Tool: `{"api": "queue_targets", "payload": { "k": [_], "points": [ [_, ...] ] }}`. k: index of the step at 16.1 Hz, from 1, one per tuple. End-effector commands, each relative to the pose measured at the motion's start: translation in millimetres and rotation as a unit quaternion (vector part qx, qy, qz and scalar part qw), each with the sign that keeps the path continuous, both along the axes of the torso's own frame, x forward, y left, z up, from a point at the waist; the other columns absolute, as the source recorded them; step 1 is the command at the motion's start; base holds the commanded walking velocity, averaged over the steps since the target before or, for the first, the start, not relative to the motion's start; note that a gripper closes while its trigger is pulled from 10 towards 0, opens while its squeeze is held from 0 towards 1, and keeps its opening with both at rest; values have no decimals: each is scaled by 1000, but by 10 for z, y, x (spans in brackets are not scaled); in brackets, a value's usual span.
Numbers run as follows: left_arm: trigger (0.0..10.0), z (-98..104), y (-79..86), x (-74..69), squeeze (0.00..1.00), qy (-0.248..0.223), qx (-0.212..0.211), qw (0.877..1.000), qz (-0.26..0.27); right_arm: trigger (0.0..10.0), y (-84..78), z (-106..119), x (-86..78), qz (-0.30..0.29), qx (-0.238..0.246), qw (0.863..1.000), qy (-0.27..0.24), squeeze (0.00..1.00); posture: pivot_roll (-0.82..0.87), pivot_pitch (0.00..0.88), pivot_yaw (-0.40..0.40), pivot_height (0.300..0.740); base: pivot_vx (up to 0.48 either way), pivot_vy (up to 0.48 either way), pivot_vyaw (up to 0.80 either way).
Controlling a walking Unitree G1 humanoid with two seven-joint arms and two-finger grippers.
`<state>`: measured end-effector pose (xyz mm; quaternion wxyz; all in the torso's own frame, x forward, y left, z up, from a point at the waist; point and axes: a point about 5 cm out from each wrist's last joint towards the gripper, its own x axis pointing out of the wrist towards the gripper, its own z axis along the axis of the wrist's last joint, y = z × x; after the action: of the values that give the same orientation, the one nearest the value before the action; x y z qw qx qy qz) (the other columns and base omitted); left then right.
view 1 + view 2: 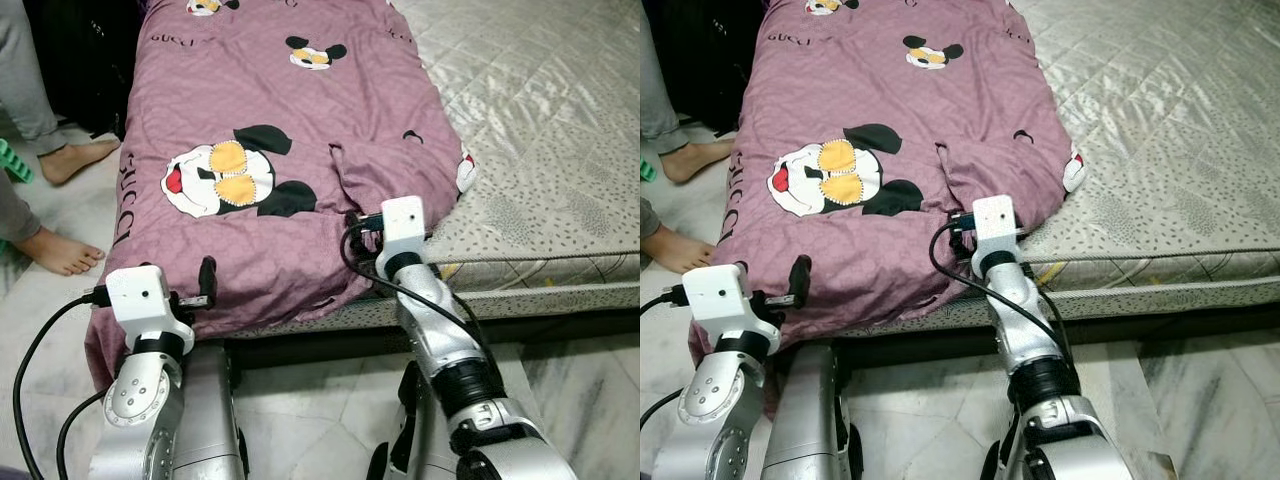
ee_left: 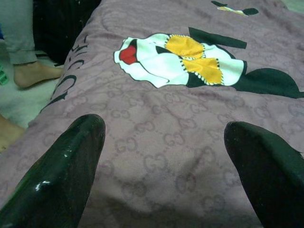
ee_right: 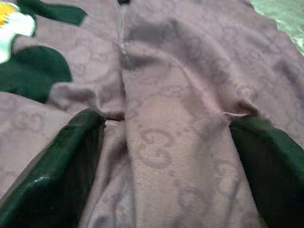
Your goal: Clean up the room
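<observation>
left eye view: a mauve blanket (image 1: 290, 150) printed with cartoon mouse faces lies spread over the left part of a mattress (image 1: 560, 130), running from the top of the frame down to the lower centre, where its edge hangs over the bed's side. the right gripper (image 1: 362, 222) sits mid-frame at a rumpled fold near that edge; the left gripper (image 1: 205, 285) stands at lower left, just before the hanging hem. both seem placed to take hold of the near edge, probably to straighten or fold the blanket as part of tidying. a person's bare feet (image 1: 60, 250) rest on the pale marble floor (image 1: 580, 400) at the far left.

right eye view: same scene, shifted a little — the quilted grey mattress fills the upper right, and a dark gap under the bed runs across the lower middle.

left wrist view: the left gripper's fingers (image 2: 61, 175) are spread wide, one at lower left and one at lower right, with flat blanket between them and nothing pinched. the white, red and yellow mouse face (image 2: 180, 59) sits at upper centre.

right wrist view: the right gripper's fingers (image 3: 57, 171) are also spread, straddling a raised ridge of blanket cloth in the centre — pressed into the fabric, it seems, but not closed on it.
</observation>
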<state>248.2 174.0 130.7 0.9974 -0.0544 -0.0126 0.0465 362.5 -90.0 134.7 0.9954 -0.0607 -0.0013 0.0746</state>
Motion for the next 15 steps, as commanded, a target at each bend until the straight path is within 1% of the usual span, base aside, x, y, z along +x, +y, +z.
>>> {"api": "queue_targets", "payload": {
  "k": [1,2,3,4,5,6,7,8,9,11,13,15],
  "points": [
    [10000,18,-15,-7,0,1,5,1000,-1,10000,52,-15,10,-4,-4,1000,6,0,86,234,-47,495,0,0,0],
    [10000,21,-19,-2,0,0,5,1000,-2,10000,103,-34,12,1,-1,1000,12,0,84,231,-45,495,0,0,0],
    [10000,32,-21,6,0,-1,4,1000,-2,10000,151,-112,9,4,1,999,36,0,84,231,-45,495,0,0,0],
    [10000,49,-28,20,0,-4,4,1000,-3,10000,141,-207,5,-1,0,998,66,0,86,226,-47,495,0,0,0],
    [10000,60,-26,29,0,-6,5,1000,-2,10000,106,-280,4,-16,4,996,91,0,86,226,-47,495,0,0,0],
    [10000,70,-16,39,0,-8,6,1000,0,10000,3,-381,4,-51,15,990,127,0,91,222,-48,495,0,0,0],
    [10000,71,-12,41,0,-8,6,1000,1,10000,-85,-410,14,-78,24,987,139,0,93,219,-51,495,0,0,0],
    [10000,69,-1,33,0,-8,7,1000,4,10000,-296,-405,46,-135,38,980,141,0,93,219,-51,495,0,0,0],
    [10000,63,3,27,0,-7,7,1000,5,10000,-485,-366,73,-177,43,975,130,0,93,218,-53,495,0,0,0],
    [10000,60,1,26,0,-7,6,1000,6,10000,-756,-331,83,-228,52,965,121,0,89,219,-54,495,0,0,0],
    [10000,56,-5,29,0,-6,5,1000,6,10000,-1087,-346,24,-274,39,954,115,0,82,218,-55,495,0,0,0],
    [10000,52,-10,40,0,-6,4,1000,5,10000,-1339,-447,-118,-302,14,945,122,0,72,219,-56,495,0,0,0]
  ]
}}
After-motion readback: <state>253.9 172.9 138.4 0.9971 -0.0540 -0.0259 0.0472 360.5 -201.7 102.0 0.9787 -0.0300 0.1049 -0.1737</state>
